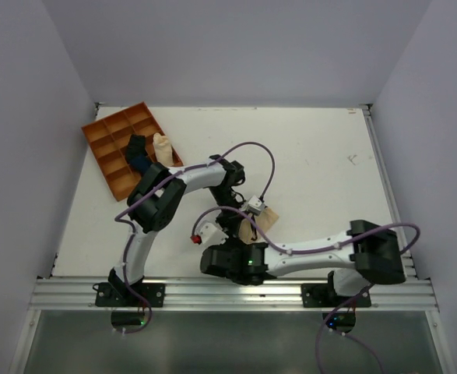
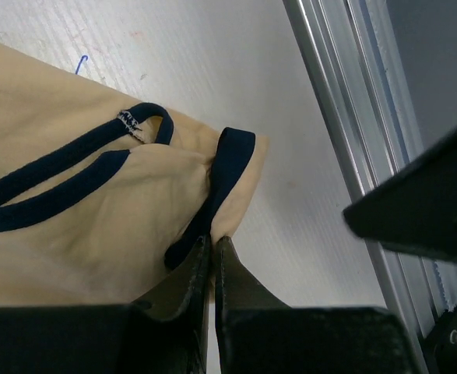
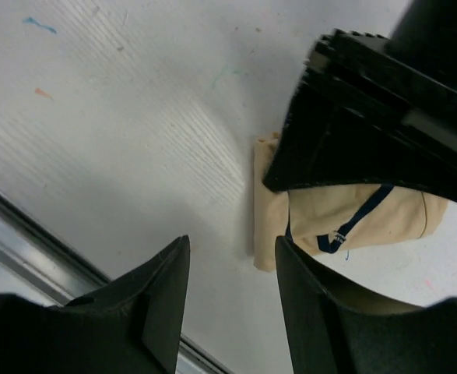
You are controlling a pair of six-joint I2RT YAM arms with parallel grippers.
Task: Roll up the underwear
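Where scuffed, white table (image 1: 306, 156) under underwear (image 2: 65, 234)

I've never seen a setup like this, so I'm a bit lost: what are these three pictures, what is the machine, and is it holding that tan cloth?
It is two robot arms bolted at a white table. The overhead picture looks down on both; the other two come from cameras on each wrist. The left gripper has its fingers pressed together on the edge of the underwear, a tan cloth with dark trim. The right gripper is open beside it, holding nothing. In the far left corner sits an orange tray with a dark roll and a pale roll.
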